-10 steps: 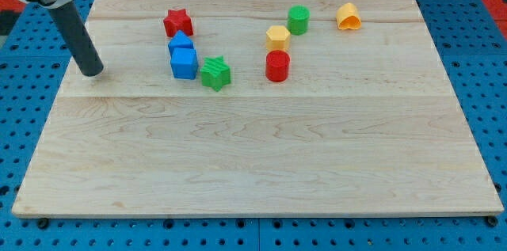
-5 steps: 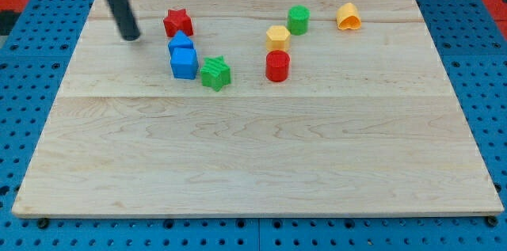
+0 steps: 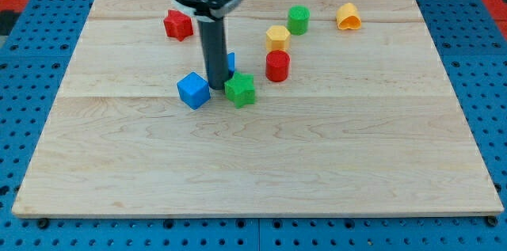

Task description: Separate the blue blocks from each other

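The red star (image 3: 178, 24) lies farthest toward the view's left, near the top edge of the wooden counter (image 3: 253, 164), well apart from the other blocks.

Below it and a little to the right sits the blue cube (image 3: 193, 90), resting on one of the counter's plank seams with a corner turned toward the view's bottom. Just to its right stands the dark rod, which comes down from the arm's round grey end at the view's top. My tip (image 3: 217, 86) touches the counter between the blue cube and the green star (image 3: 240, 89), close beside both. There is no pincer on this arm, so nothing is clenched or held; the rod only meets the counter at its tip.

The second blue block (image 3: 230, 62) shows only as a thin sliver at the rod's right edge, above the green star; its shape is hidden by the rod. So the two blue blocks lie on opposite sides of the rod and are not touching.

Further right, the red cylinder (image 3: 277, 66) stands upright near the green star. Above it is the yellow block (image 3: 277, 37), and the green cylinder (image 3: 298, 20) is just up and right of that. The orange block (image 3: 347, 17) lies farthest right, near the top edge.
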